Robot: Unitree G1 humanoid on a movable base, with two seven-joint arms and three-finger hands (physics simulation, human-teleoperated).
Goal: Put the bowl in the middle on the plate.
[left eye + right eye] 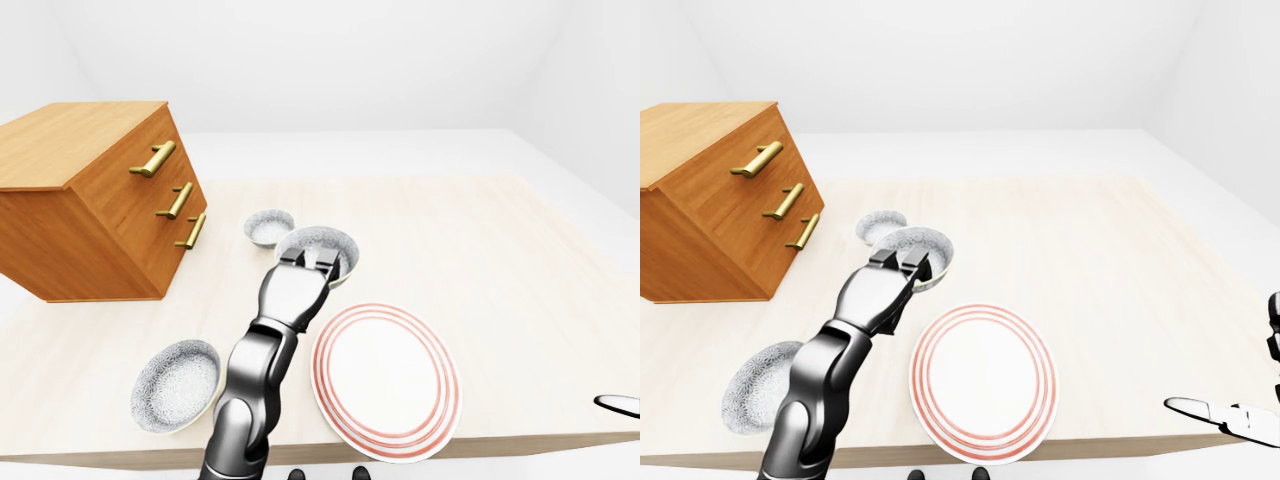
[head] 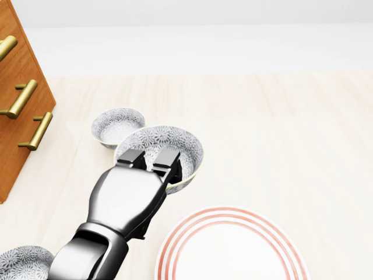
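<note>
While the left hand [image 2: 150,160] pinches the bowl [image 2: 182,144], the plate [image 2: 233,252] lies just lower-right of it in head view.

Table [image 1: 480,240] bears drawer chest [image 1: 90,200], plate [image 1: 385,375] (red-ringed), small bowl [image 1: 269,227], and, seemingly resting, edge bowl [image 1: 177,383].

Pale wood worktop [image 1: 470,240], wooden drawer chest [image 1: 90,200] with brass handles [image 1: 158,159] at left, plain white walls [image 1: 330,60], even light
</note>
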